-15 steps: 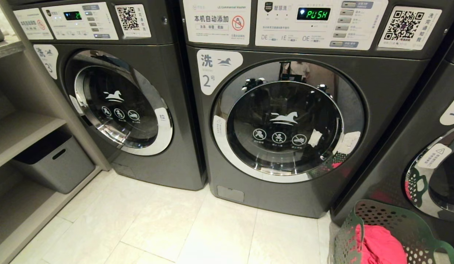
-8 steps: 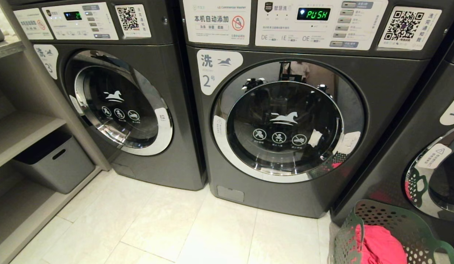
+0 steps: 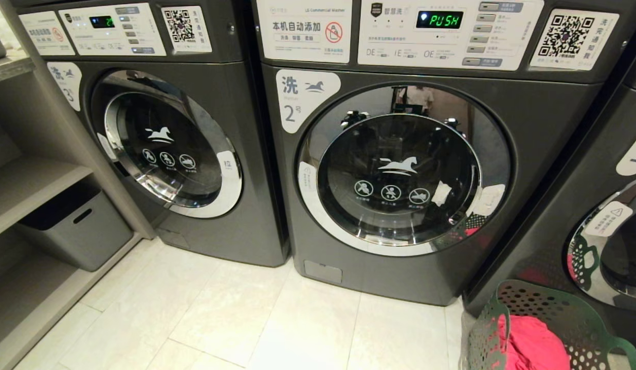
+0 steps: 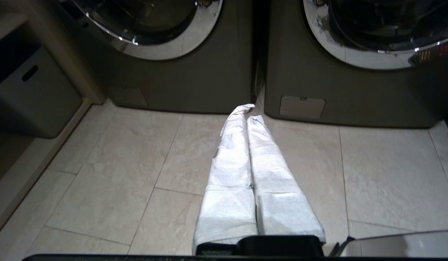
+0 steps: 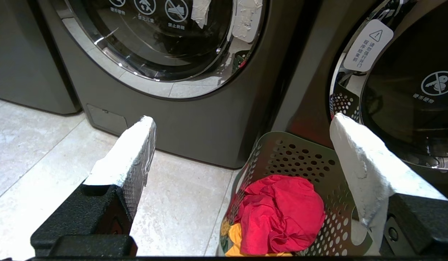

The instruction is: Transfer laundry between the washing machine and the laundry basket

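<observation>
The middle washing machine (image 3: 400, 169), marked 2, has its round door closed; its display reads PUSH. A green perforated laundry basket (image 3: 544, 313) stands on the floor at the lower right, holding red laundry (image 3: 528, 344) over a yellow piece (image 5: 238, 239). Neither arm shows in the head view. My left gripper (image 4: 247, 113) is shut with nothing in it, its white-wrapped fingers low over the tiles before the gap between two machines. My right gripper (image 5: 242, 125) is open and empty, above and in front of the basket (image 5: 303, 156).
Another closed washer (image 3: 163, 149) stands on the left, a third (image 3: 605, 231) on the right behind the basket. Shelving with a grey bin (image 3: 76, 226) lines the left wall. Pale floor tiles (image 3: 235, 318) stretch in front of the machines.
</observation>
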Controlling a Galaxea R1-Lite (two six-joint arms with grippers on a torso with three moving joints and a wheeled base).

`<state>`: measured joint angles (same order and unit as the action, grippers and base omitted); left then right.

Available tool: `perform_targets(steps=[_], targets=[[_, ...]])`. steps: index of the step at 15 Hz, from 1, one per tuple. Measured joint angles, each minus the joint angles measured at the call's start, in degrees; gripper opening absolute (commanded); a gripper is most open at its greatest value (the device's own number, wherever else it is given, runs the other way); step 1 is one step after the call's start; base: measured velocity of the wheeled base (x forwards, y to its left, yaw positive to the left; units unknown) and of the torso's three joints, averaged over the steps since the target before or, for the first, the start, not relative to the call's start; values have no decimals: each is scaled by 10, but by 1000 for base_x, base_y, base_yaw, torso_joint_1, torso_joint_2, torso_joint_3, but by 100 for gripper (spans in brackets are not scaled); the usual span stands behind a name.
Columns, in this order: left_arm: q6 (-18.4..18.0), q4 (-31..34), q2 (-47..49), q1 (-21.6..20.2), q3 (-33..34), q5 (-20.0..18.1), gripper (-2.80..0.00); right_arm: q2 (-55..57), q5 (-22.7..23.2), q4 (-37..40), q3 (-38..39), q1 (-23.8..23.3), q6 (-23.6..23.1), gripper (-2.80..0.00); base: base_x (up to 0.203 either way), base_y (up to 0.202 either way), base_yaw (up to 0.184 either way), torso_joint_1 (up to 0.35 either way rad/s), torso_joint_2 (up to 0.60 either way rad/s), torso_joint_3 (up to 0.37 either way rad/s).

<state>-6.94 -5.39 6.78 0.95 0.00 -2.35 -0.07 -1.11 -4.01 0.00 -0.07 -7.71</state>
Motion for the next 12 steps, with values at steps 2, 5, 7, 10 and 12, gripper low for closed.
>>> perform_targets(steps=[2,5,7,10,12], targets=[[12,-4,-37,-5,0,14,-280,0,1,1,0,0,11,0,0,0,0,0,0,0],[27,-5,-59,-8,0,22,-280,0,2,37,-1,0,60,0,0,0,0,0,0,0],[46,-4,-64,-8,0,25,-280,0,2,36,-1,0,84,0,0,0,0,0,0,0],[45,-5,-67,-9,0,25,-280,0,2,35,0,0,80,0,0,0,0,0,0,0],[44,-5,-67,-9,0,25,-280,0,1,36,0,0,79,0,0,0,0,0,0,0]])
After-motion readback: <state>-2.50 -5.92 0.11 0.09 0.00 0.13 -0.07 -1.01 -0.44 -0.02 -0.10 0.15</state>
